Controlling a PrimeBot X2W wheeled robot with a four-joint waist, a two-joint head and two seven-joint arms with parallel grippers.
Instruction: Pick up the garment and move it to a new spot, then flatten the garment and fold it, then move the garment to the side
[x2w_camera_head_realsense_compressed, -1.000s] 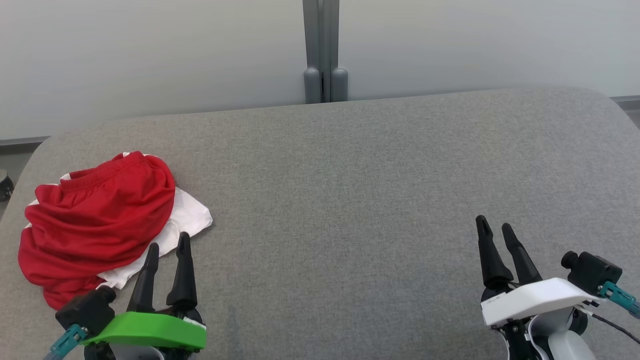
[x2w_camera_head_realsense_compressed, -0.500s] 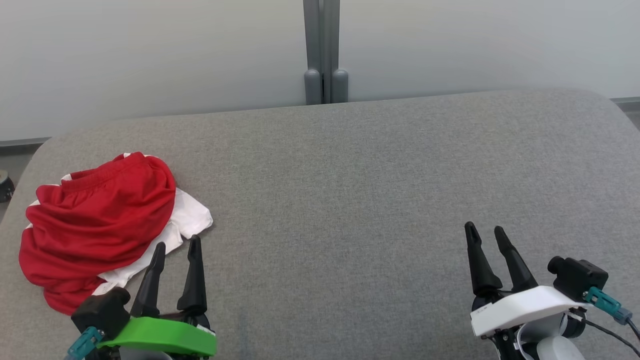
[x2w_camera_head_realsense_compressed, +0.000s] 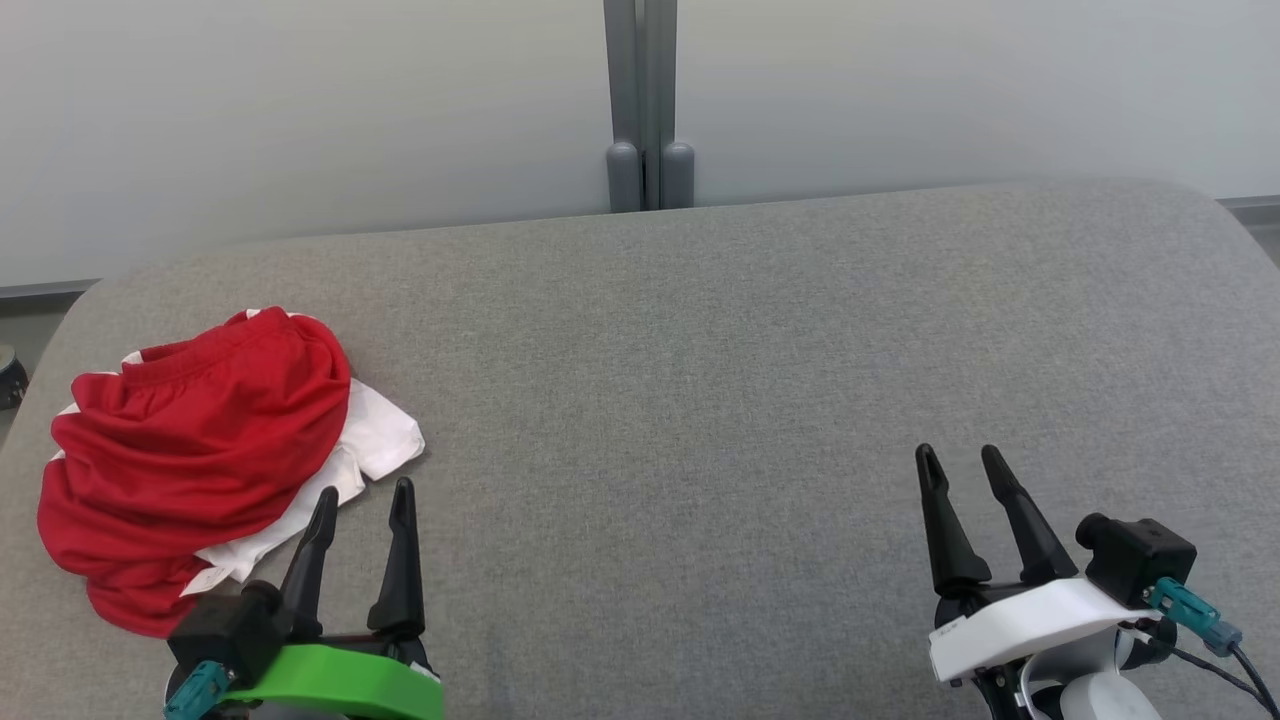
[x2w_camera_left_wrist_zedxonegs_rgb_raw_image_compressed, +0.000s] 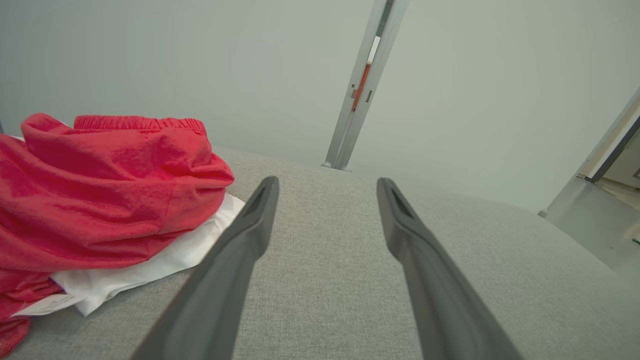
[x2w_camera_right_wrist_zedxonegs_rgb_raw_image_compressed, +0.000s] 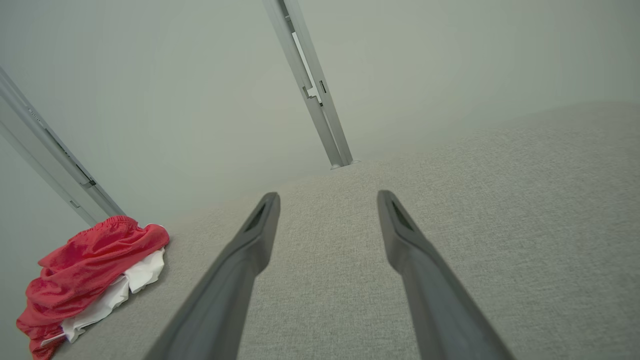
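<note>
Head view: the left hand (x2w_camera_head_realsense_compressed: 365, 488) has slid back and toward the middle over the last second. Its near finger still crosses the white edge of the garment (x2w_camera_head_realsense_compressed: 200, 440); the other finger now sits just beside that hem, jaws spread wide, nothing held. The right hand (x2w_camera_head_realsense_compressed: 957, 452) has drifted a little inward and back, also wide and empty, well apart from the cloth. The garment itself has not shifted: a crumpled red heap with a white layer under it, at the far-left part of the worktop (x2w_camera_head_realsense_compressed: 700, 400). My reading is that the first pick has not begun and the left hand is lining up rather than committing. Left wrist view: the garment (x2w_camera_left_wrist_zedxonegs_rgb_raw_image_compressed: 110, 200) lies left of the left hand (x2w_camera_left_wrist_zedxonegs_rgb_raw_image_compressed: 327, 181), elastic waistband uppermost, white layer poking out toward the near finger. From this low angle I cannot tell whether that finger brushes the cloth. Right wrist view: the right hand (x2w_camera_right_wrist_zedxonegs_rgb_raw_image_compressed: 327, 194) points over bare grey fabric, with the garment (x2w_camera_right_wrist_zedxonegs_rgb_raw_image_compressed: 85, 265) small at lower left. Surface: the worktop is covered in grey woven fabric with rounded corners, leaving plenty of room centre and right for laying the garment flat. Room: a plain pale wall (x2w_camera_head_realsense_compressed: 300, 120) behind, split by a grey vertical post (x2w_camera_head_realsense_compressed: 640, 100).
</note>
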